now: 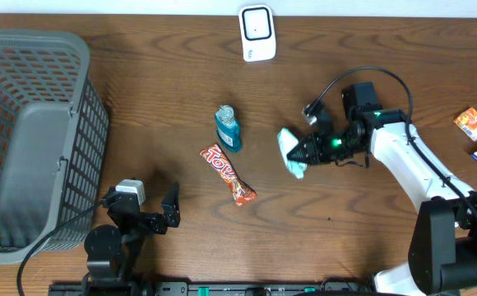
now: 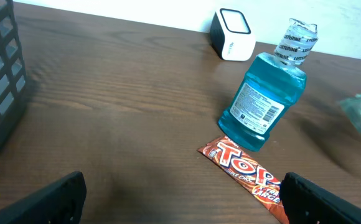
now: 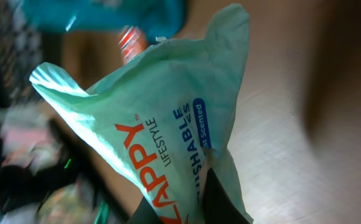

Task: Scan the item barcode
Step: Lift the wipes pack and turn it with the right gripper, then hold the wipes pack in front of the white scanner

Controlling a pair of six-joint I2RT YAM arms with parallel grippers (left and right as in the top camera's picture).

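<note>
A grey plastic mesh basket sits at the left end of the brown wooden counter. Near it, the left tool stands wide and empty. Mid-counter lies an orange-red candy bar just beside a blue mouthwash bottle. A white box-shaped scanner stands at the far edge. Right of the bottle, the right tool is clamped on a pale green soft wipes packet.

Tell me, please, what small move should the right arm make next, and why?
Probably it should carry the green wipes pack toward the white scanner at the table's far edge, turning the pack as needed. The right fingers are shut on the pack, the scanner stands some way off, and no barcode on the pack shows in any view.
</note>
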